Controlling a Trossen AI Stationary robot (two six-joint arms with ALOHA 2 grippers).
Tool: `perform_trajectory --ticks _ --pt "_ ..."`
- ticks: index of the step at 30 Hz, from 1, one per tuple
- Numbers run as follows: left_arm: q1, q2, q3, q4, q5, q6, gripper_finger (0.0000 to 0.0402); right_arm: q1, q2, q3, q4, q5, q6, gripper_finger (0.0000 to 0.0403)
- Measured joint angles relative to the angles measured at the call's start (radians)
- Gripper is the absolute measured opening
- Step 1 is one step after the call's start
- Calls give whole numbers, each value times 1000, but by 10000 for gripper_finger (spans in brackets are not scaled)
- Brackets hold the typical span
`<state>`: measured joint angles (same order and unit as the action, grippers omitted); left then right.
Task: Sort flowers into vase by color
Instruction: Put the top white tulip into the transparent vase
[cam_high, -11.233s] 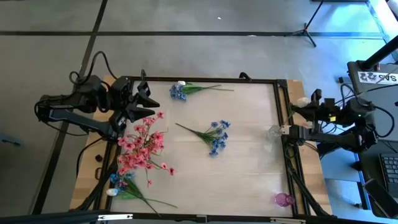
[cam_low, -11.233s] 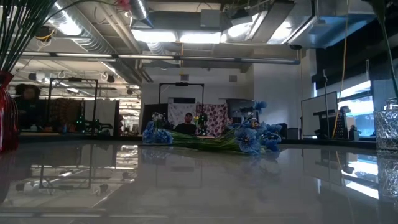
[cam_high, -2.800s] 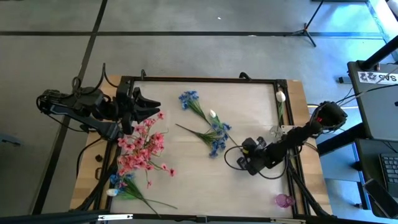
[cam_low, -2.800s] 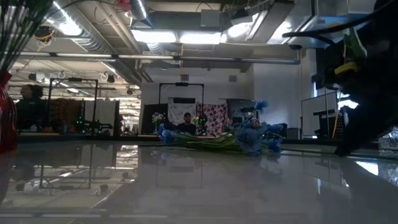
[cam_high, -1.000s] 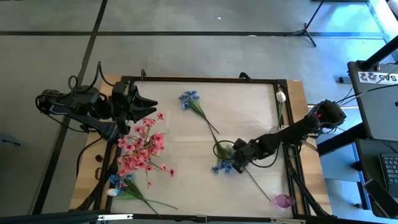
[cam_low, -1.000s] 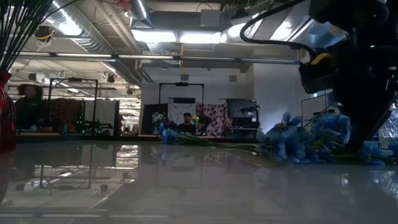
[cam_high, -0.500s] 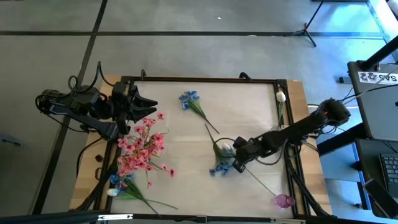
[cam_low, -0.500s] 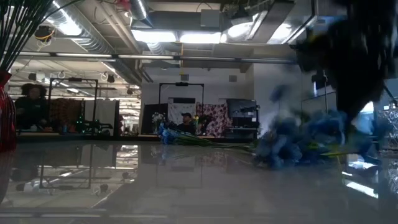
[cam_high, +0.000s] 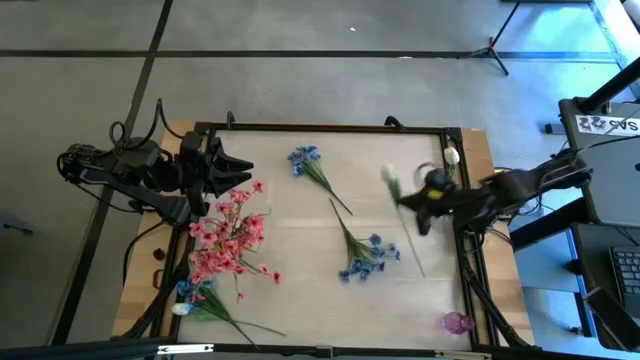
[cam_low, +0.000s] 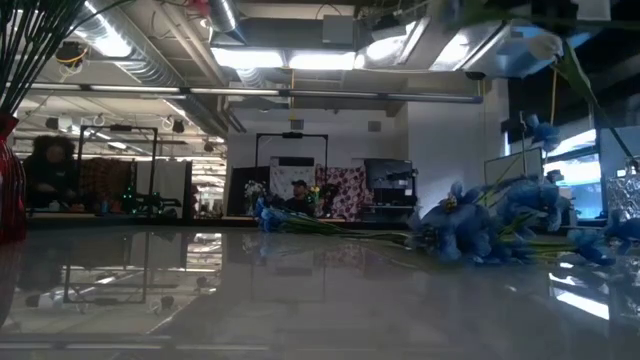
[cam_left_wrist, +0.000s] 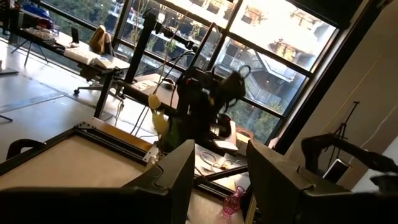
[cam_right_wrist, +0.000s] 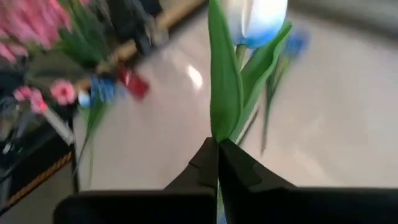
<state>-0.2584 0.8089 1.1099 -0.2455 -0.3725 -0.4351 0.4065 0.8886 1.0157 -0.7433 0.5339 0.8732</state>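
Note:
My right gripper hangs above the table's right half, shut on a white tulip, whose bud and green leaves show in the right wrist view. One blue sprig lies flat on the table below and left of it. Another blue sprig lies near the far edge. A bunch of pink blooms stands at the table's left. My left gripper waits open above the far left corner, its fingers with nothing between them. My right gripper pinches the tulip's thin stem between its two fingertips, just below where the leaves start. It comes from the table's right, slanting down, with the fingers across the stem. The tulip is lifted clear, its bud toward the far edge and its long stem trailing toward the near edge.
A red vase holds stems at the left. A small pink vase stands at the near right corner, and a white bud rises at the right edge. A black frame rims the table. Blue and white blooms sit near left.
My right gripper has risen from the blue sprig and swung toward the table's far right, tipping from steeply down to a shallow slant. It has carried the white tulip up clear of the table. The blue sprig has stayed on the table, shifted a little.

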Motion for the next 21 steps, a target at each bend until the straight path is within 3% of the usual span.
perform_trajectory --ticks 5,10,15,21 --pt "0 6 0 18 10 1 141 -1 -154 -4 63 86 -229 1" --pt "-4 98 2 196 107 54 141 -2 -225 -23 280 39 -395 1" --pt "-3 237 2 372 107 147 141 -2 -156 -25 505 -32 -515 0" --pt "38 363 2 495 104 153 159 -16 -3 -27 796 -49 -626 0"
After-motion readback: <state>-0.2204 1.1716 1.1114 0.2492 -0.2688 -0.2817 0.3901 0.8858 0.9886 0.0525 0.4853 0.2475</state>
